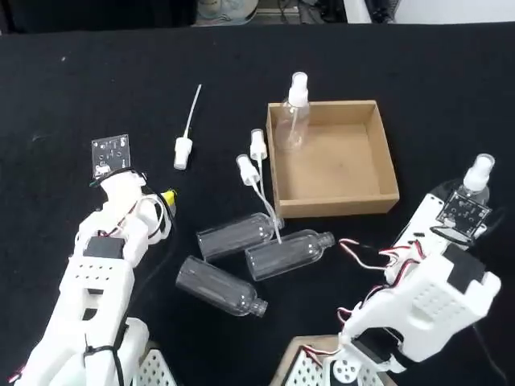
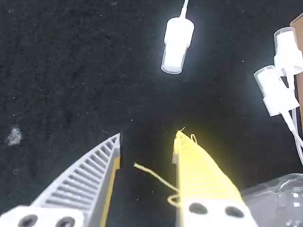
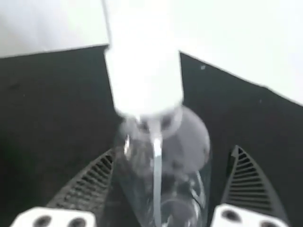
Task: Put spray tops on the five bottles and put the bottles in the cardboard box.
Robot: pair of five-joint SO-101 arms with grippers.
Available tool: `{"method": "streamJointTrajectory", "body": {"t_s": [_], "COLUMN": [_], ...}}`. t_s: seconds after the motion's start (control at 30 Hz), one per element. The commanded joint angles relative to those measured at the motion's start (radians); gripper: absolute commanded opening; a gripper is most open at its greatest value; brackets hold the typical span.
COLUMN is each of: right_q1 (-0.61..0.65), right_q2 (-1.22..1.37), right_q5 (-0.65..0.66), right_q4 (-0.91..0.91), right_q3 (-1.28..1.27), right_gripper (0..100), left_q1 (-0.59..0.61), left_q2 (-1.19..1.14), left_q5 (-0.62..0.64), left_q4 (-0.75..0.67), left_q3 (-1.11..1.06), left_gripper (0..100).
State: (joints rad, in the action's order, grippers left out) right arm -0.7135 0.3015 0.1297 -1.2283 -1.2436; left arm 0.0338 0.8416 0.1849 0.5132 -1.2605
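Observation:
The cardboard box point(image 1: 378, 153) holds one upright bottle with a spray top point(image 1: 294, 121) in its far left corner. Three clear bottles without tops point(image 1: 237, 235) point(image 1: 288, 252) point(image 1: 219, 286) lie in front of the box. Three loose spray tops point(image 1: 184, 150) point(image 1: 257, 145) point(image 1: 247, 170) lie left of it. My left gripper point(image 1: 163, 206) point(image 2: 147, 137) is open just above the cloth, a little short of the nearest spray top point(image 2: 177, 45). My right gripper point(image 1: 469, 199) point(image 3: 174, 150) stands open around an upright capped bottle point(image 1: 480, 178) point(image 3: 161, 161), with a gap at one finger point(image 3: 248, 184).
Black cloth covers the table. A small printed board point(image 1: 110, 154) is mounted on the left arm. Both arm bases stand at the near edge. Two spray tops point(image 2: 288, 45) point(image 2: 273, 90) and part of a lying bottle point(image 2: 279, 198) are to one side of the left gripper.

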Motion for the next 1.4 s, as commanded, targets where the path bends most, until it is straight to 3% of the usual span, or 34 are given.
{"method": "streamJointTrajectory", "body": {"t_s": [0.0,0.37,1.13,1.37], "right_q1": [0.011,0.011,-0.032,-0.051], "right_q2": [-0.111,-0.266,-0.283,-0.283], "right_q5": [-0.006,-0.006,0.000,0.003], "right_q4": [0.052,0.261,0.264,0.265], "right_q3": [-0.002,-0.004,0.028,0.041], "right_gripper": [28.9,28.9,28.9,20.3], "left_q1": [-0.007,-0.007,0.047,0.045], "left_q2": [0.020,0.020,0.020,0.020], "left_q5": [0.006,0.005,0.005,0.005], "left_q4": [-0.020,-0.018,-0.020,-0.020], "left_q3": [0.010,0.010,0.010,0.010], "left_gripper": [18,18,18,18]}}
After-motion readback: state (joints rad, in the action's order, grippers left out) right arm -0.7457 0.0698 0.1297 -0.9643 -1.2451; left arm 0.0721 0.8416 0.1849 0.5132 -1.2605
